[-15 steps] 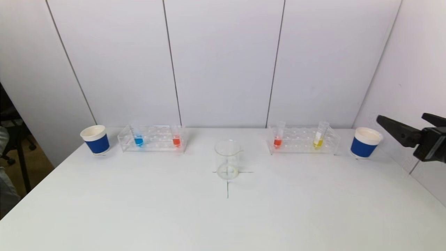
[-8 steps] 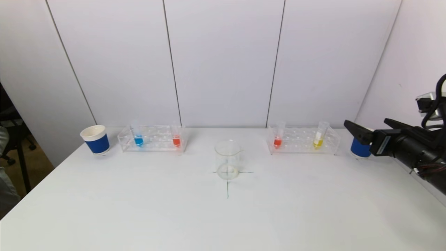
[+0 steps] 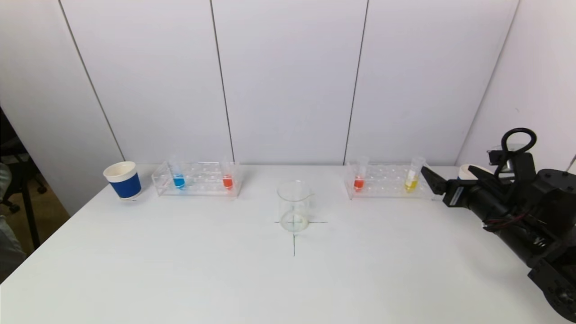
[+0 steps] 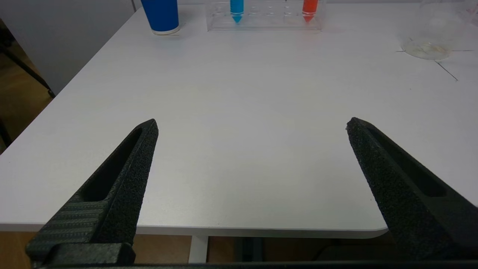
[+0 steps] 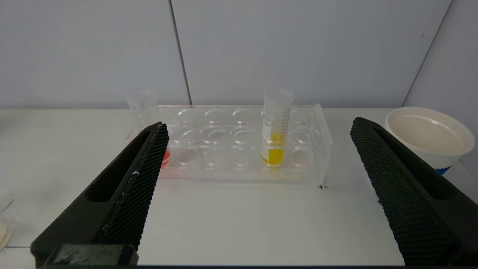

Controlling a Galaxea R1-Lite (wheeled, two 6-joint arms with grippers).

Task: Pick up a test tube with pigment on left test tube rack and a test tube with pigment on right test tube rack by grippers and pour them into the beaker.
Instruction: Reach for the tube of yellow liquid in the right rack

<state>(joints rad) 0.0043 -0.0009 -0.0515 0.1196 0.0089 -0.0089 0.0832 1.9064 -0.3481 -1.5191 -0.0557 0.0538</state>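
Smooth white table (image 3: 180, 270) w/ thin cross mark, pale panelled wall behind; clear beaker (image 3: 294, 206) on the cross, between two transparent racks; yellow tube (image 5: 275, 129) upright in right rack (image 5: 242, 149); right gripper (image 5: 257, 123) spread wide, facing it; left gripper (image 4: 252, 125) spread, empty, over near table edge.

White table (image 3: 180, 270): two racks (image 3: 198, 180), beaker (image 3: 294, 206), two cups (image 3: 123, 180).

Blue cups (image 3: 123, 180), yellow-filled tube (image 5: 276, 129), black textured end effector (image 5: 257, 127).
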